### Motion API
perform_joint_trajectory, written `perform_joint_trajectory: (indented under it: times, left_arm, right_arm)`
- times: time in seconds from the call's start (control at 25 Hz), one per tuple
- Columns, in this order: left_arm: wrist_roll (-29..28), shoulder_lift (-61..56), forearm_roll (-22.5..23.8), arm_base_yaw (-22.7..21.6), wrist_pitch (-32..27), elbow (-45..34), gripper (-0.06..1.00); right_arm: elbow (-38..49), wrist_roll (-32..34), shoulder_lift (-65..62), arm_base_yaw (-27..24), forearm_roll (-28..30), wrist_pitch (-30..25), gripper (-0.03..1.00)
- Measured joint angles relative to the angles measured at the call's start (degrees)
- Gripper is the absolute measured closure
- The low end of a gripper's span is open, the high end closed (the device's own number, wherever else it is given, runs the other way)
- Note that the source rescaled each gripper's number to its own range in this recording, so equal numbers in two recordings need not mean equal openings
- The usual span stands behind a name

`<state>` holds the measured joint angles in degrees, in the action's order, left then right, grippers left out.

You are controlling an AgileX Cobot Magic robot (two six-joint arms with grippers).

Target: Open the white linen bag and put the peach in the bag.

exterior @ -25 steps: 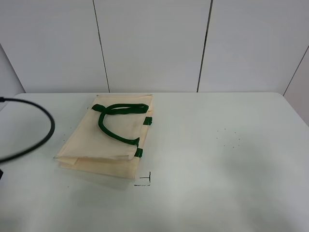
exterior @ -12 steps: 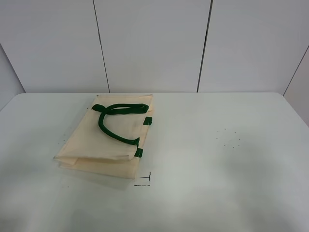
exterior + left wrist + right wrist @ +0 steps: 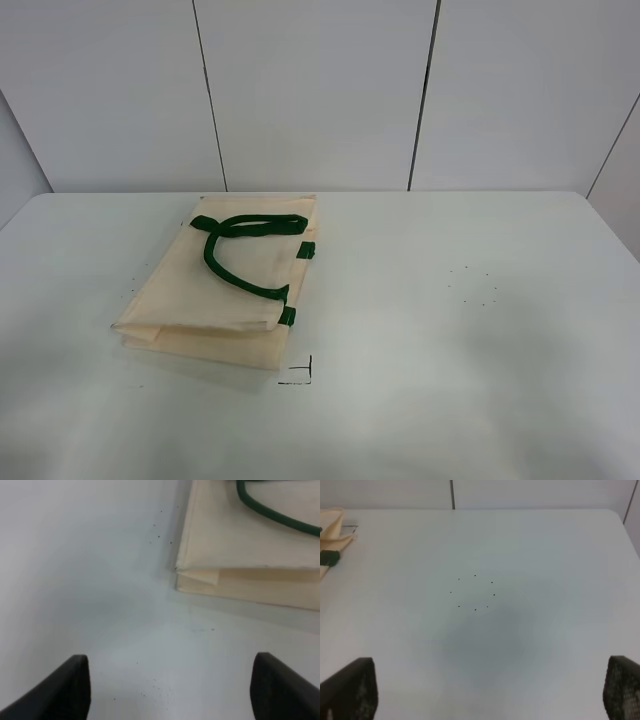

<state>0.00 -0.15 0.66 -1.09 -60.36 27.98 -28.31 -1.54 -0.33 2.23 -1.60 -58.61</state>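
The white linen bag (image 3: 225,285) lies flat and folded on the white table, left of centre, with its dark green strap (image 3: 235,250) looped on top and green tabs at its right edge. No peach shows in any view. Neither gripper shows in the exterior high view. In the left wrist view my left gripper (image 3: 172,687) is open and empty above bare table, a little short of the bag's corner (image 3: 240,565). In the right wrist view my right gripper (image 3: 490,692) is open and empty over bare table, with the bag's edge (image 3: 332,532) far off to one side.
A small black corner mark (image 3: 300,375) is drawn on the table just in front of the bag. A ring of tiny black dots (image 3: 472,285) marks the table on the right, also seen in the right wrist view (image 3: 474,592). White wall panels stand behind the table.
A black cable that looped over the table's left edge one second ago has gone from view. The bag has not moved.
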Motion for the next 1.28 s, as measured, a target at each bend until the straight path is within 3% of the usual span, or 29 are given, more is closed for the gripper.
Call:
perform_joint_trajectory:
  times: [1.28]
  left_arm:
    - [-0.48,-0.30,0.43,2.09,0.00,0.00,-0.06]
  right_arm:
    - [0.00,0.00,0.00,0.00,0.00,0.00,-0.03]
